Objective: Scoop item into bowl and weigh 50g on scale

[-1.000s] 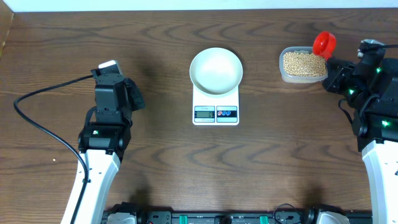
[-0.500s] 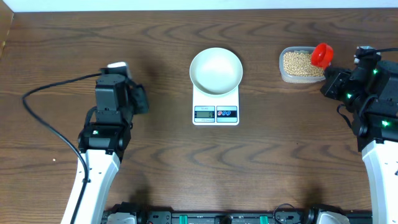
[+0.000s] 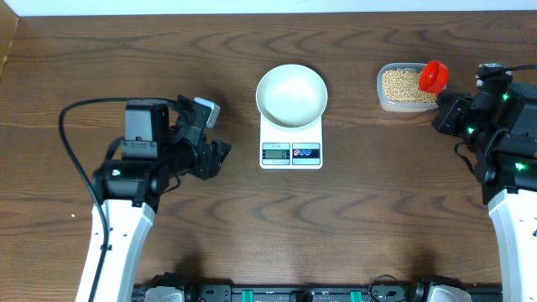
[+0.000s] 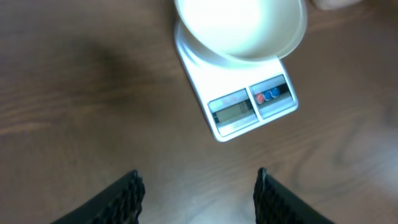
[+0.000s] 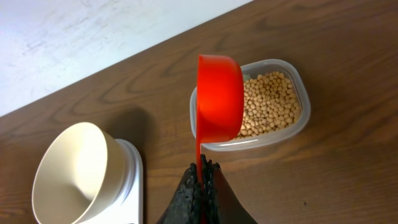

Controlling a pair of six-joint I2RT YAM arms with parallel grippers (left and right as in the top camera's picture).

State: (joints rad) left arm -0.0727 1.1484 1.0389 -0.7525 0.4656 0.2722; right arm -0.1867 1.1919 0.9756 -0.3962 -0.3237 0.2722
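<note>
Table [image 3: 377,218]: dark brown wood with a strong wavy grain, filling the overhead view from side to side.

Scale [image 3: 291,153]: sits flat on the wood at centre. Display and buttons face the near edge.

Clear plastic tub [image 3: 382,101]: rests on the wood at far right, well apart from the scale and close to the far edge.

Black cable [image 3: 62,134]: loops across the left side. It belongs to the left arm and is held up above the surface.

Small pale speck [image 3: 74,216]: near left, too small to identify.
</note>
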